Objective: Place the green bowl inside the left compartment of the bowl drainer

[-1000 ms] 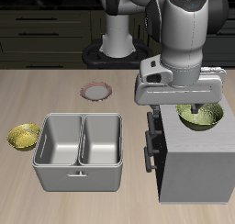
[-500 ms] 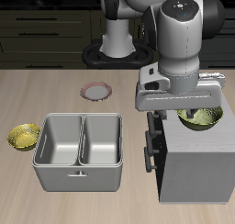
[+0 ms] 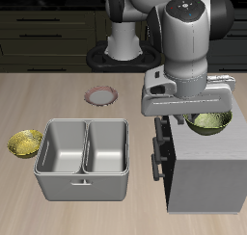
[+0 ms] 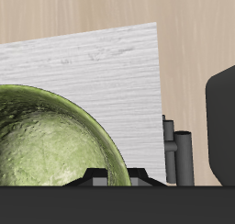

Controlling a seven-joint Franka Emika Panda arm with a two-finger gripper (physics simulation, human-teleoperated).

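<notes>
Green bowl (image 3: 211, 122) sitting on top of the tall grey box (image 3: 203, 171), gripper (image 3: 198, 114) right at its rim, fingers hidden so can't tell the grip, drainer (image 3: 85, 160) nearby, both wells bare

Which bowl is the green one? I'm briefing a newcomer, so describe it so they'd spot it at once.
Find the tall grey box beside the two-well bowl drainer. The green bowl sits on that box's pale top, under the gripper. It is olive with a shiny dimpled inside, larger than the yellow bowl on the table and deeper than the flat pink-rimmed plate.
</notes>
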